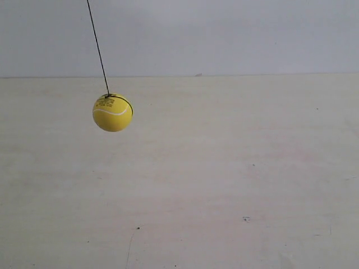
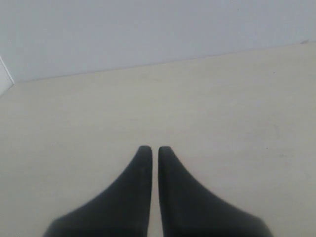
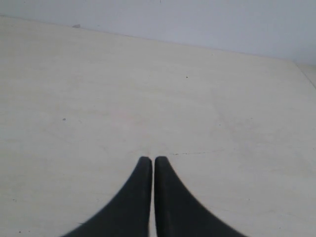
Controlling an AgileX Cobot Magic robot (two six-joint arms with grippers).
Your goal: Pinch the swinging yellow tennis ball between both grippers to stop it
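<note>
The yellow tennis ball [image 1: 113, 112] hangs in the air on a thin dark string [image 1: 97, 45] that slants up and to the left in the exterior view. It has a white curved seam and a small printed label. Neither arm shows in the exterior view. In the left wrist view my left gripper [image 2: 155, 149] is shut, its two black wedge fingers nearly touching with nothing between them. In the right wrist view my right gripper [image 3: 153, 160] is also shut and empty. The ball appears in neither wrist view.
A pale wooden table [image 1: 224, 185] with faint marks lies under the ball. A plain white wall [image 1: 224, 33] stands behind it. A table edge shows at the far corner in the right wrist view [image 3: 302, 69].
</note>
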